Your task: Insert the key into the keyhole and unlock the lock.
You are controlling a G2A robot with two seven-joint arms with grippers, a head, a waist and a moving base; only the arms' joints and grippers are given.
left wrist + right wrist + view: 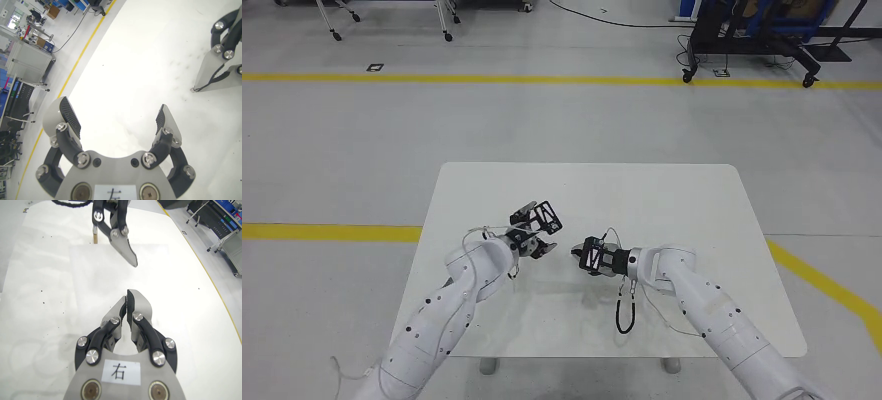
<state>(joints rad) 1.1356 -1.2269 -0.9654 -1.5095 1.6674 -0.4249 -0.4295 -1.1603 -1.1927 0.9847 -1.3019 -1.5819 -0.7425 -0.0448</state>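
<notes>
Looking down on a smooth white table (692,190) with rounded corners, both white-shelled arms bent inward above its near half. Finding the left gripper (113,103) spread wide with nothing between its fingers (49,118): wedge-shaped bare metal, faced with ribbed black rubber pads (70,115), hinged on curved black links with bright round bolts. Finding the right gripper (126,294) pinched fully together, pad against pad, tips aimed toward the left one and apart from it. Noting a tiny pale nub (192,90) at those tips in the left wrist view, too small to tell what. Noting a white sticker (121,373) with a single black character on the right gripper's metal base plate, and a second sticker (115,192), cut by the frame edge, on the left. Placing the lock (95,236), a small brass-coloured block with a silvery shackle, upright on the table past the left gripper's links, apart from both sets of fingertips. Hanging under the right forearm, a black cable loop (622,310).
</notes>
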